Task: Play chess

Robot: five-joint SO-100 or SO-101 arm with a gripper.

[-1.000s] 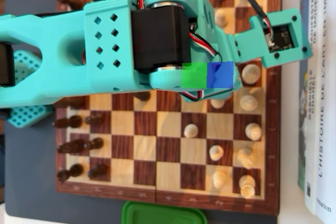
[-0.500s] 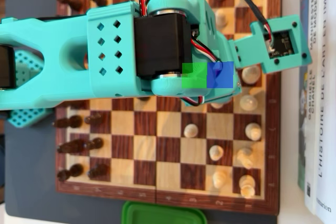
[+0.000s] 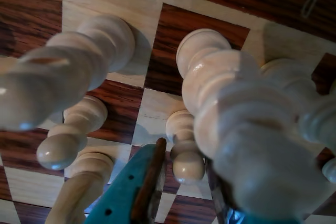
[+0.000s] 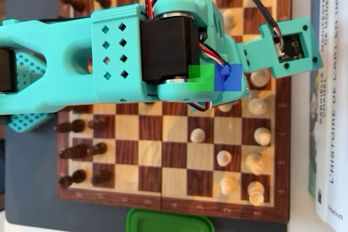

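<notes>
The wooden chessboard (image 4: 174, 156) lies under my teal arm (image 4: 109, 63), which hides the gripper in the overhead view. In the wrist view my gripper (image 3: 185, 157) is low over the board (image 3: 157, 40) and open. Its brown-padded left finger (image 3: 149, 182) and its right finger (image 3: 218, 192) stand on either side of a white pawn (image 3: 186, 150), with a gap showing on the left. A tall white piece (image 3: 247, 129) looms close on the right and partly covers the right finger. Another big white piece (image 3: 63, 77) fills the left.
More white pieces (image 4: 258, 134) stand along the board's right side and dark pieces (image 4: 81, 150) along its left in the overhead view. White pawns (image 3: 68, 135) crowd the left finger. A green lid (image 4: 168, 221) lies below the board, books (image 4: 329, 107) to its right.
In the overhead view the arm has edged slightly to the right and the wrist camera housing has shifted a little. No piece on the board has moved.
</notes>
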